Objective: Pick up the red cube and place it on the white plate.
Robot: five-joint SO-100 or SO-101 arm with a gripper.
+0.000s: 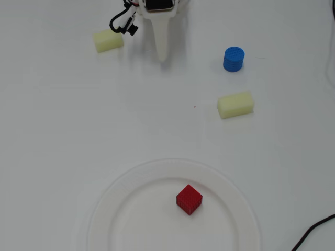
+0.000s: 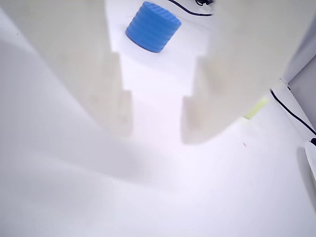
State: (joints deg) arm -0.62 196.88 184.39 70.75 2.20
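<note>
While the red cube (image 1: 189,199) on the white plate (image 1: 230,188), hand (image 2: 157,116) empty, fingers slightly parted.

A plain white table (image 1: 63,146) is filling the whole overhead view — soft, even light is falling on it, and a black cable (image 1: 314,232) is trailing in at the lower right corner.

The gripper (image 1: 163,52) is white plastic, tapering to a blunt tip in the overhead view, with a looped black cable (image 1: 121,22) at its left. Its fingers (image 2: 232,69) look pale cream, stepped along the inner edges.
</note>
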